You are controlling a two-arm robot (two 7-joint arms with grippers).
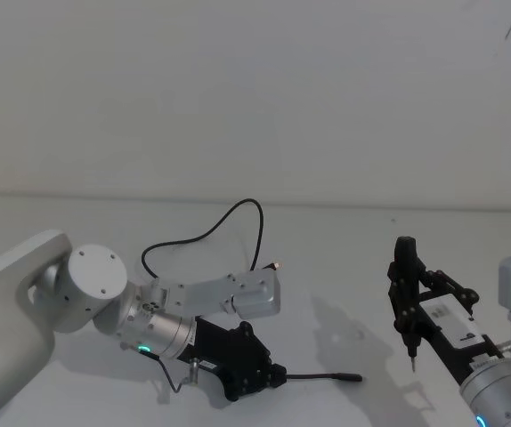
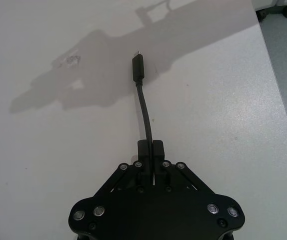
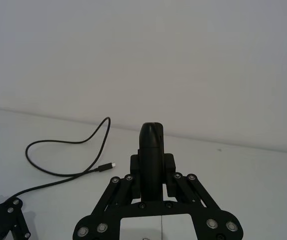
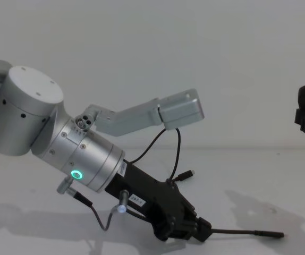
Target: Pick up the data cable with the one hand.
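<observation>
The data cable (image 1: pixel 257 222) is a thin black cord that loops across the white table (image 1: pixel 344 258) behind my left arm. My left gripper (image 1: pixel 278 376) is low over the table and shut on the cable close to one end. In the left wrist view the fingers (image 2: pixel 144 149) pinch the cord (image 2: pixel 144 105), and a short length with a black plug (image 2: pixel 138 67) sticks out past them. The chest view shows that gripper (image 4: pixel 203 232) with the plug end (image 4: pixel 269 234) just over the table. The cable's other, silver-tipped plug (image 3: pixel 106 167) rests on the table. My right gripper (image 3: pixel 152 132) is shut on a thick black object and held up at the right.
The table's right edge (image 2: pixel 278 85) runs well away from the held plug. My right gripper (image 1: pixel 404 253) stands to the right of the cable end, with bare table between them. A white wall (image 1: pixel 255 89) rises behind the table.
</observation>
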